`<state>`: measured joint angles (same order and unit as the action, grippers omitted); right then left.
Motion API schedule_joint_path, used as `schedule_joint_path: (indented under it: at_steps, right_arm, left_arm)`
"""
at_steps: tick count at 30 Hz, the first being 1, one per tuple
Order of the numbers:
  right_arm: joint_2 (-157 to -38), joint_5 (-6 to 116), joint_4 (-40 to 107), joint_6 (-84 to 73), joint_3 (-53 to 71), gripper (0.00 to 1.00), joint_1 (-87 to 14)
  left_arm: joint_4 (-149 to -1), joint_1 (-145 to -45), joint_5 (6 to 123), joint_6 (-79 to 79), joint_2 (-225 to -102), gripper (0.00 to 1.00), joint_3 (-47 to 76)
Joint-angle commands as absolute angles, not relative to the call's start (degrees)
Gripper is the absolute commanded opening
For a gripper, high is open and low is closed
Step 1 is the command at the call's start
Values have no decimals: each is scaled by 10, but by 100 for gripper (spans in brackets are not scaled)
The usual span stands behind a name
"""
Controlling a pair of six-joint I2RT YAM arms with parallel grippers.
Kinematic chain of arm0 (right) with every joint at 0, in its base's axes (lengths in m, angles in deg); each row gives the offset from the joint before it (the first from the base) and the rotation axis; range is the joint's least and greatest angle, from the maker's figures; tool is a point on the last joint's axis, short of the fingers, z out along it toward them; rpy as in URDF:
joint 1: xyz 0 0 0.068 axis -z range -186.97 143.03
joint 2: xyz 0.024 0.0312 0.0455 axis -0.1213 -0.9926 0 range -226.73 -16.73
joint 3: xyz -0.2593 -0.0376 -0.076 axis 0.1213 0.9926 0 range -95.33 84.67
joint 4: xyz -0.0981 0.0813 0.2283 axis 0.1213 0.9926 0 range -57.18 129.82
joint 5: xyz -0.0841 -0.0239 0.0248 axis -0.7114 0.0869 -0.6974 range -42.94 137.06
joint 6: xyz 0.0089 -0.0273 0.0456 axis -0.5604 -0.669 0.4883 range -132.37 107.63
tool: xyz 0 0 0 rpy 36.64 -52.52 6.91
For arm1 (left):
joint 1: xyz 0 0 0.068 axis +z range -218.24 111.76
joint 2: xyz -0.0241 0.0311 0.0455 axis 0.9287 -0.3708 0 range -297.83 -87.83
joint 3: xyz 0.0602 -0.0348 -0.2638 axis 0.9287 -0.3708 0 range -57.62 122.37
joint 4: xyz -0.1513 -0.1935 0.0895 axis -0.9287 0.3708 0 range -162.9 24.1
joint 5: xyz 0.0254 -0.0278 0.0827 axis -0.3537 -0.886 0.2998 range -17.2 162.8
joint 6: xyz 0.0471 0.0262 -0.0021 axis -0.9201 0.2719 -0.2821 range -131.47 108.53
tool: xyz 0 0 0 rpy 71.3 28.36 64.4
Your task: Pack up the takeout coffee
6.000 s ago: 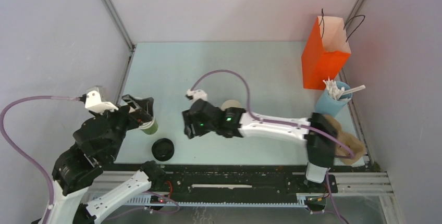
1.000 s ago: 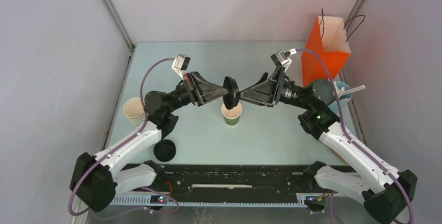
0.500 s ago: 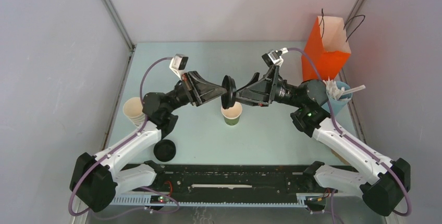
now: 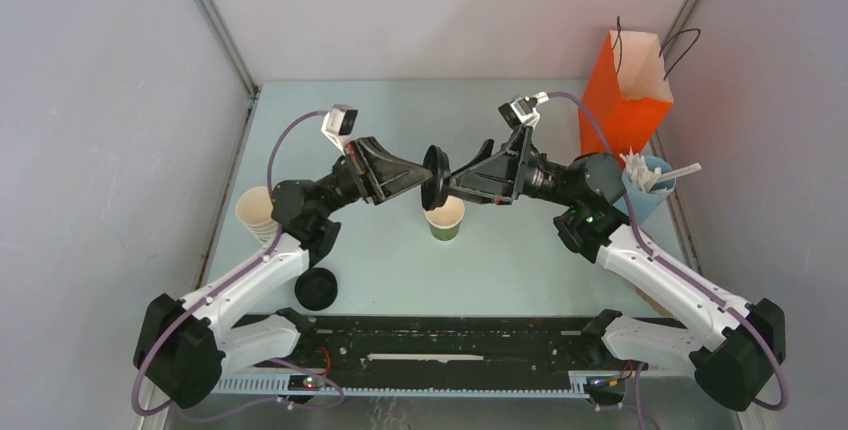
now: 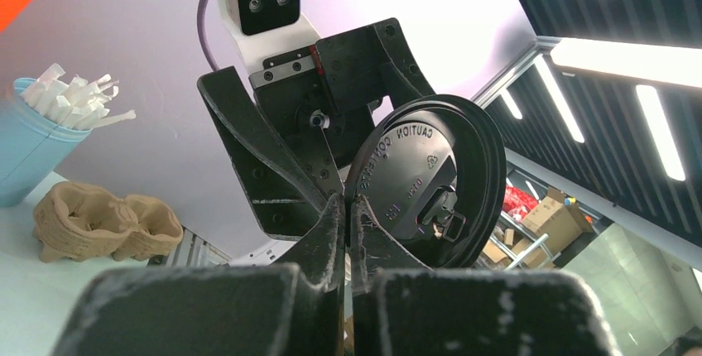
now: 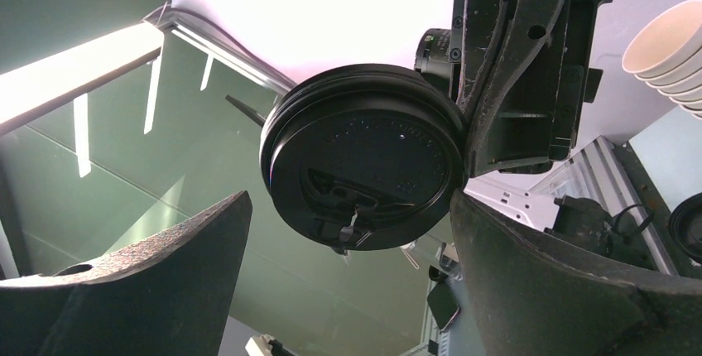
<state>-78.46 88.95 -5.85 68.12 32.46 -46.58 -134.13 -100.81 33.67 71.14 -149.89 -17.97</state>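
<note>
1. At 7 o'clock, close to the near edge of the desk [image 4: 520,260], a loose lid [image 4: 314,288] lies flat. It is black and round.
2. At 4 o'clock, near the right edge, sits a brown pulp carrier [image 5: 103,222]. It shows plainly only from the left wrist.
3. At 9 o'clock a stack [image 4: 256,212] of lidless paper cups stands by the left edge, its white inside facing up.
4. At the middle of the desk the olive-green cup [image 4: 444,220] stands upright and uncapped, its pale inside open to the camera. Nothing grips it.
5. Just above the cup's rim, a shade toward 12 o'clock, the held lid [image 4: 436,178] hangs on edge. Its faces turn toward 3 and 9 o'clock.
6. The left fingers [image 5: 331,223] reach in from 9 o'clock and are pinched together on the rim of the held lid.
7. The right fingers [image 6: 530,281] come in from 3 o'clock, spread wide, one on each side of the held lid. I cannot tell whether either touches it.
8. At 3 o'clock a blue cup [image 4: 648,188] full of white sticks stands by the right edge.
9. At 1 o'clock an orange bag [image 4: 622,115] stands upright with its mouth open and its black cord handles up.
</note>
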Motion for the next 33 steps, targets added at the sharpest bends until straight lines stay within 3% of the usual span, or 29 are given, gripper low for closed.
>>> schedule_joint_path:
  at_steps: [1,16,33]
  right_arm:
    - [-796,876,-50,679,323,100,-481]
    - [-782,833,1,631,313,100,-503]
    - [-759,825,34,614,313,93,-493]
  left_arm:
    - [-1345,-1015,335,710,-1494,0,-194]
    - [-1387,-1015,361,751,-1494,0,-206]
    - [-1276,-1015,347,676,-1475,0,-193]
